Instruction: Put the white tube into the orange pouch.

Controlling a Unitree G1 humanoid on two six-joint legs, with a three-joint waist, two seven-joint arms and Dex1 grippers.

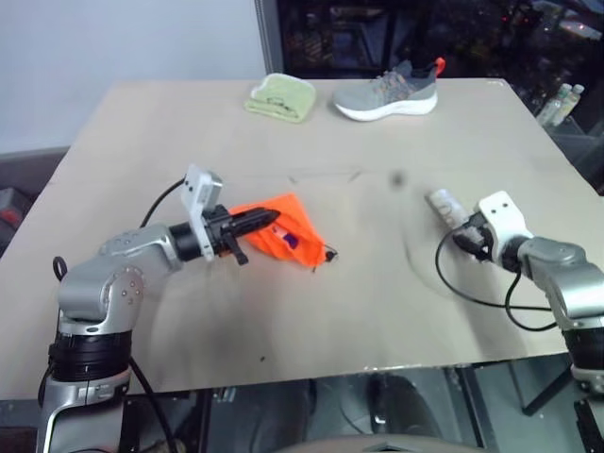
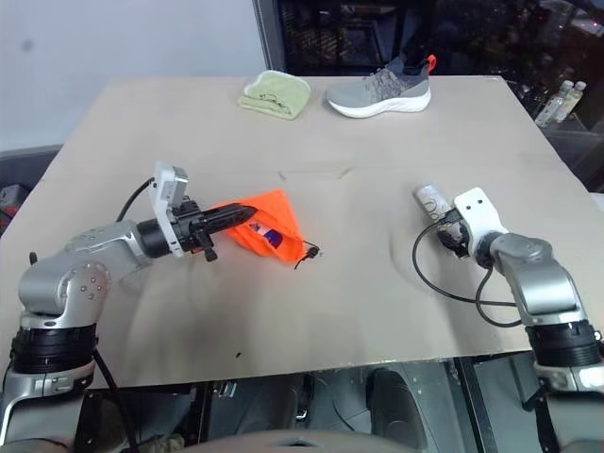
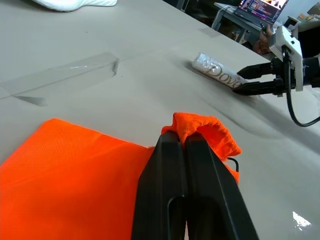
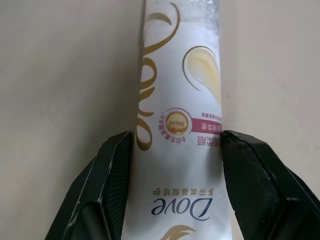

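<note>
Your right gripper (image 4: 172,145) has its two black fingers set on either side of the white tube (image 4: 175,100), partly closed with each pad at the tube's flank, so it reads as a grip just made or about to be made; the tube lies flat on the table (image 1: 311,311) near its right edge, not yet lifted. Your left gripper (image 3: 186,142) is closed tight on a bunched fold of the orange pouch (image 1: 283,226), holding it raised a little off the table toward the left side, with the thin dark drawstring (image 1: 326,253) trailing from its lower corner. You are at the pick-up step: the tube is still well apart from the pouch. Your next move likely calls for a firm squeeze, a lift, and a carry across to the pouch, whose mouth may need opening first, since the pinched fabric looks closed. Your right wrist view shows the pads meeting the tube and its print, which the head views cannot resolve; the head views show a grey shoe (image 1: 389,92) and a folded light-green cloth (image 1: 280,97) at the far edge
</note>
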